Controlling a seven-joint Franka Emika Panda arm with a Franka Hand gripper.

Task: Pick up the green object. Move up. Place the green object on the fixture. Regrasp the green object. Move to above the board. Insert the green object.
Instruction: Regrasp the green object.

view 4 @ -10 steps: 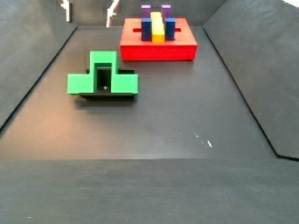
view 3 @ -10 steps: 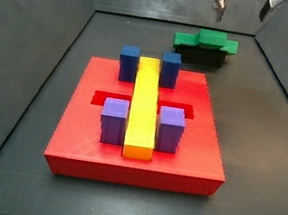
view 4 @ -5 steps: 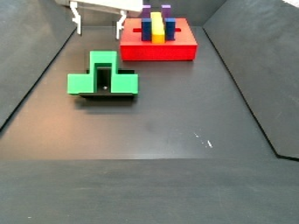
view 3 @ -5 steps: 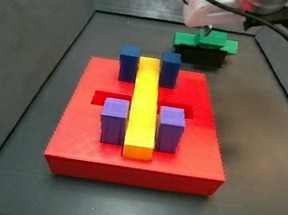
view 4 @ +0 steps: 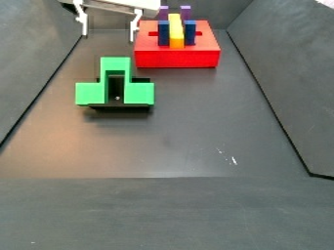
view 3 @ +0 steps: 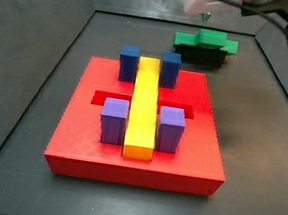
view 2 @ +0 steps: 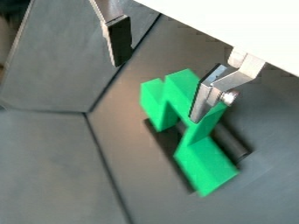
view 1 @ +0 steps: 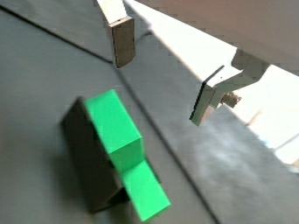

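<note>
So the green object point(view 4: 115, 86) is sitting on the fixture point(view 3: 202, 57), which puts the pick, lift and place steps behind us as far as I can judge. Regrasp, the move over the board point(view 3: 138, 129) and the insert are all looking undone.

The gripper point(view 2: 158, 61) is hovering above the green object with its jaws spread wide and nothing between the 2 silver fingers point(view 1: 121, 37). My read is it's lining up for the regrasp.

The views are each giving something different. Both wrist views are showing the open gap and the green piece below it, and the dark fixture edge peeking out under the green. Neither is showing the board though. The side views are catching the board with its yellow bar point(view 3: 143, 109), 2 blue blocks point(view 3: 129, 61) and 2 purple blocks point(view 3: 171, 130), but the gripper is only partly in frame up top there.
</note>
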